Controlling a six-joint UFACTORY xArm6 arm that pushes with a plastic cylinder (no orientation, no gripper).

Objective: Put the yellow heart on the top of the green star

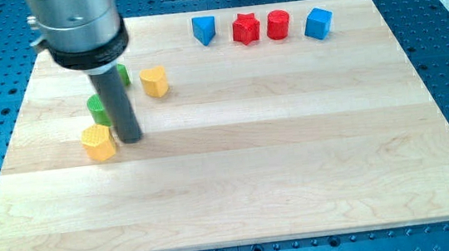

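End effector is only a bare rod, so nothing is gripped or let go, and my tip (131, 138) is planted on the worktop (297, 176) just right of a yellow block (99, 143), touching or nearly so. What's taken to be the yellow heart (154, 81), though shapes are hard to make out, sits up and to the view's right of the tip. The green star (98, 110), half hidden behind the rod, is probably the farther green, with another green block (123, 73) below it
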